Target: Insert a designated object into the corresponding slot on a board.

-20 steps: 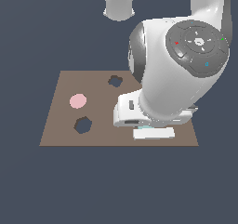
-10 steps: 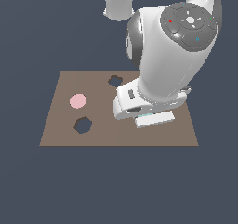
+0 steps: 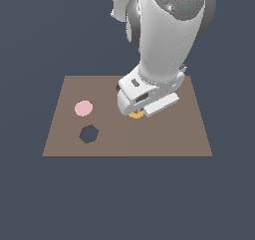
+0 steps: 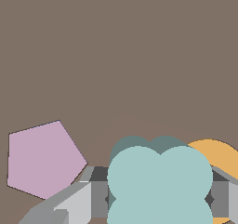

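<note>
Jaws pinching the pale-teal lobed piece [image 4: 159, 181] just above the brown board [image 3: 60, 129], beside the orange ring [image 4: 214, 154]; carried crooked, its lobes could jam at the hidden slot.

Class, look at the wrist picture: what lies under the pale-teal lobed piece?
Under the teal piece: the brown board, and an orange ring partly covered. Whatever is directly beneath stays hidden.

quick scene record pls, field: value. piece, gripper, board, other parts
designated piece: pale-teal lobed piece, between the jaws, held
gripper: shut on the teal piece, low over the board
board: brown
open hole: dark octagon-like hole
target slot: hidden behind the arm in the exterior view
other parts: pink disc, lilac pentagon, orange piece
</note>
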You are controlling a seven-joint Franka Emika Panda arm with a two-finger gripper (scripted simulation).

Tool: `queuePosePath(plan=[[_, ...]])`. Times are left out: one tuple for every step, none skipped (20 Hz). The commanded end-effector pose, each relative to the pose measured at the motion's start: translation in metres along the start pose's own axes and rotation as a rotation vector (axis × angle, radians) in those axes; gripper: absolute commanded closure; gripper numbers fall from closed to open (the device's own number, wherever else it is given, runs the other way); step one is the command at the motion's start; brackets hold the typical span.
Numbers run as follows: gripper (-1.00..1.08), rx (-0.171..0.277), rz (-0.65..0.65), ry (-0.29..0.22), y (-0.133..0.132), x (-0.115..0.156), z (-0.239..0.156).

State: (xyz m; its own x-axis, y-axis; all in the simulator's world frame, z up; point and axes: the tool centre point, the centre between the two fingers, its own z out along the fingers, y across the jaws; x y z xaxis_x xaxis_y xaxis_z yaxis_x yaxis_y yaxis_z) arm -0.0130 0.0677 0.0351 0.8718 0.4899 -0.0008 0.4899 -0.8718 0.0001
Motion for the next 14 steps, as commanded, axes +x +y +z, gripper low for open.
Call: queuePosePath(plan=[[1.08, -0.001, -0.085, 0.0, -0.001, -0.018, -0.001], [1.08, -0.001, -0.118, 0.0, -0.001, -0.025, -0.001], [1.08, -0.001, -0.15, 0.0, 0.0, -0.032, -0.002], [1.08, -0.001, -0.181, 0.0, 0.0, -0.038, -0.002], [1.08, -0.001, -0.211, 0.0, 0.001, -0.044, -0.002], [1.08, -0.001, -0.24, 0.0, 0.002, -0.05, -0.002], [1.08, -0.001, -0.268, 0.0, 0.003, -0.056, -0.003], [1.08, -0.001, -0.295, 0.0, 0.004, -0.062, -0.003], [1.08, -0.001, -0.321, 0.0, 0.006, -0.067, -0.003], [1.08, -0.001, -0.346, 0.0, 0.007, -0.072, -0.003], [1.08, -0.001, -0.369, 0.0, 0.009, -0.077, -0.003], [1.08, -0.001, -0.391, 0.0, 0.01, -0.081, -0.004], [1.08, -0.001, -0.412, 0.0, 0.012, -0.085, -0.004], [1.08, -0.001, -0.431, 0.0, 0.014, -0.089, -0.004]])
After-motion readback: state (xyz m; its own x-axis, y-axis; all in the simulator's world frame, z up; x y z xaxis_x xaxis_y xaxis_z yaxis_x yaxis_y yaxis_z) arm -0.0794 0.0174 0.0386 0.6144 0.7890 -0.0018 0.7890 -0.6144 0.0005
